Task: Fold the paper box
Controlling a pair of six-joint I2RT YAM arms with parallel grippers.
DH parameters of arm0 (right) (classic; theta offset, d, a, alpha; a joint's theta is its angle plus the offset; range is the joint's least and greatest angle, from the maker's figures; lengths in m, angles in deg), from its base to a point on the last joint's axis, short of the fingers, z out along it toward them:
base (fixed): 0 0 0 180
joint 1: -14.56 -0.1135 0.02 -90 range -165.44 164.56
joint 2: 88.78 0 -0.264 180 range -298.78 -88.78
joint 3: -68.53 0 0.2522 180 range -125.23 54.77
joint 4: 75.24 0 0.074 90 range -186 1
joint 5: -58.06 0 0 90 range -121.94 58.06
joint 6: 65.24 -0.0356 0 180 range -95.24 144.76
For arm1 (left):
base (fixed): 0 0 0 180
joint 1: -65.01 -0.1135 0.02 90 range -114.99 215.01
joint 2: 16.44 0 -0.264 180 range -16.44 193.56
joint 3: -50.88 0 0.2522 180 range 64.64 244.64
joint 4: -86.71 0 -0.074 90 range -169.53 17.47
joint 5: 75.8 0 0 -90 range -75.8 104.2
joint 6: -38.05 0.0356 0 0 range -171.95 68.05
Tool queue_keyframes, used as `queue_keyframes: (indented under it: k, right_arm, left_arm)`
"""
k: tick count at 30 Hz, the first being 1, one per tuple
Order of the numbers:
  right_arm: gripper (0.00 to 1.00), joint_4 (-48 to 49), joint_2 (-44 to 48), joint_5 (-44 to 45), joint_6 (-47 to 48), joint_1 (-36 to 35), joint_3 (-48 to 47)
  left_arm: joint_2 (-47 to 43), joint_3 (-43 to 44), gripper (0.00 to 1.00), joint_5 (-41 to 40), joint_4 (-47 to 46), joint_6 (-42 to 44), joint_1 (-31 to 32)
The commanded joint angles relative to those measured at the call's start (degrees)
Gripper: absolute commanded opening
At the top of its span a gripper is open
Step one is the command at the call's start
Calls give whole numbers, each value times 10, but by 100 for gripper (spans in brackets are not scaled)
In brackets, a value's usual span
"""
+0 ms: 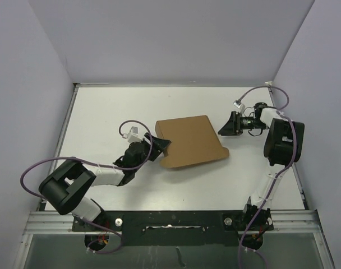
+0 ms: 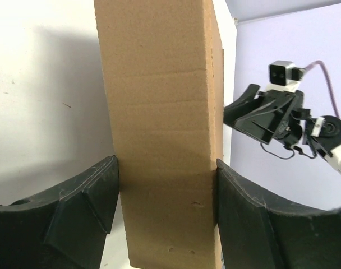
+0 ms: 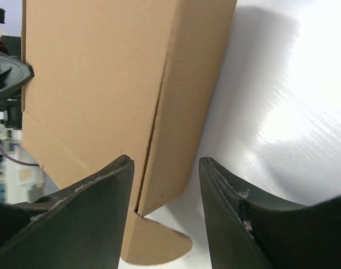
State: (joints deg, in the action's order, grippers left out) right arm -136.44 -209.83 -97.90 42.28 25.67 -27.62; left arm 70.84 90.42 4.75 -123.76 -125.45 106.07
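the left tool (image 1: 161, 147) is clamped on the paper box (image 1: 190, 141) at its left edge; the right tool (image 1: 222, 126), jaws apart, sits just beside the opposite edge.

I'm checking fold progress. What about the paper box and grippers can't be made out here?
Inside of the paper box and its flaps: top view, hidden under its own top face.
Box's near end: left wrist view, cut off by the bottom edge between the left gripper fingers.
Whether the right gripper touches the box: too small in the top view; right wrist view gives no depth.
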Motion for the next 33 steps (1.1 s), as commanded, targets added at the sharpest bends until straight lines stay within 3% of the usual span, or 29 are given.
queue_keyframes:
  k: [1, 6, 12, 15, 17, 21, 24, 28, 33]
  right_arm:
    - [52, -9, 103, 17, 52, 9, -8]
    - [56, -51, 176, -7, 136, 6, 1]
    - [61, -240, 246, -69, 405, -27, -18]
    - [71, -279, 277, -70, 486, -59, -15]
    - [85, -282, 299, -71, 525, -79, -5]
    - [96, -355, 328, -88, 692, -121, 1]
    - [98, -304, 364, -66, 680, -152, 19]
    - [98, -135, 429, 42, 563, -229, 87]
    - [98, 11, 481, 166, 494, -320, 153]
  left_arm:
    - [-65, 32, 54, -18, 26, -13, 3]
    - [-102, 45, 54, -23, 103, -36, 2]
    - [-145, 76, 54, -28, 236, -87, 0]
    - [-159, 97, 54, -23, 295, -107, -3]
    - [-166, 109, 54, -17, 330, -121, -7]
    - [-174, 139, 54, 4, 399, -147, -21]
    - [-169, 170, 54, 26, 456, -159, -33]
    - [-162, 189, 54, 35, 490, -175, -40]
    - [-160, 202, 54, 43, 509, -193, -46]
